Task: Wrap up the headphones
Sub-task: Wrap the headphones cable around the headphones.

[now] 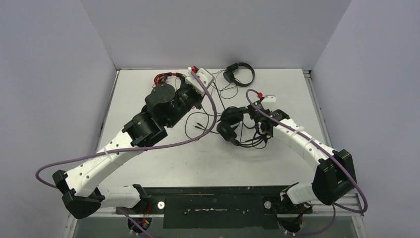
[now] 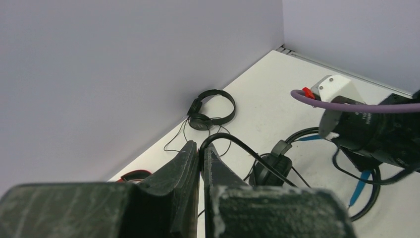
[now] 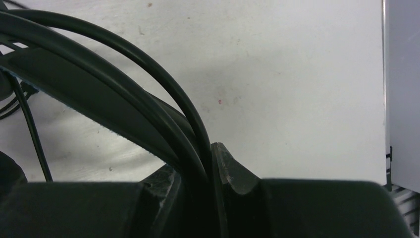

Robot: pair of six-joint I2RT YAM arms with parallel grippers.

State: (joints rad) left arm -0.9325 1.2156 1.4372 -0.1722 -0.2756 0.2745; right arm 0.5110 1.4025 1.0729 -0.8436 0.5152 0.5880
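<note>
Headphones with a black and blue headband [image 1: 230, 124] lie mid-table, their earcup [image 2: 272, 168] also showing in the left wrist view. My right gripper [image 1: 257, 122] [image 3: 200, 158] is shut on their headband [image 3: 89, 99], with loops of black cable [image 3: 148, 64] pinched in alongside it. My left gripper [image 1: 199, 100] [image 2: 202, 151] is shut on a thin black cable [image 2: 237, 144] that arcs from its fingertips toward that earcup. All-black headphones [image 1: 239, 74] [image 2: 210, 110] rest by the back wall. Red headphones [image 1: 163, 78] [image 2: 131, 175] are partly hidden behind my left arm.
Loose black cable [image 1: 198, 126] trails over the table between the two arms. Grey walls close in the back and both sides. The right arm's wrist [image 2: 366, 129], with its purple hose, fills the right of the left wrist view. The table's right edge [image 3: 384, 99] is close.
</note>
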